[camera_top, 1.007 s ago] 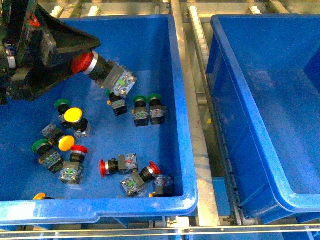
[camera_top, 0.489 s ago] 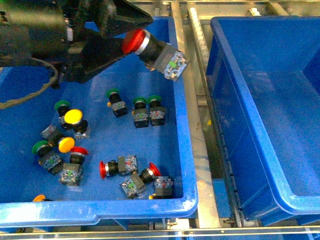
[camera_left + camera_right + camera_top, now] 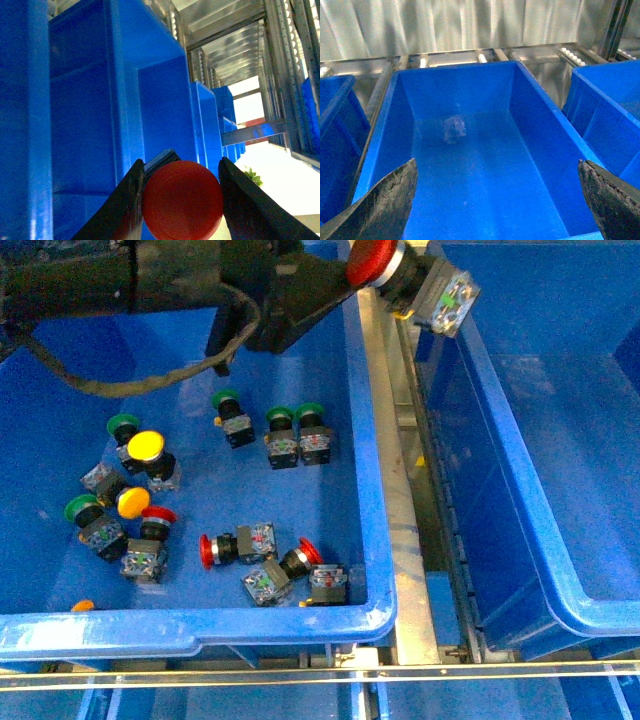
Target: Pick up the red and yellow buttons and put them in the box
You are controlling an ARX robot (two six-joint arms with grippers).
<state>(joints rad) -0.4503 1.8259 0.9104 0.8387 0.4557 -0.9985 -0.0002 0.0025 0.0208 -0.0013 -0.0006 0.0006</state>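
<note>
Aloft, red button [image 3: 375, 258], clamped in left gripper [image 3: 181, 162]

Left arm [image 3: 120, 285] black, black cable [image 3: 190, 368] looping; right claw [image 3: 496, 167] fingers [image 3: 380, 205] black, rough-textured.

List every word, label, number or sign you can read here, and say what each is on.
None can be read.
Grey block of the lifted red button: coloured marks, too small to read.
Blocks of the loose buttons lying in the left tote: coloured specks, too blurred.
Pale patch on the empty box wall: blurred, no letters legible.
</note>
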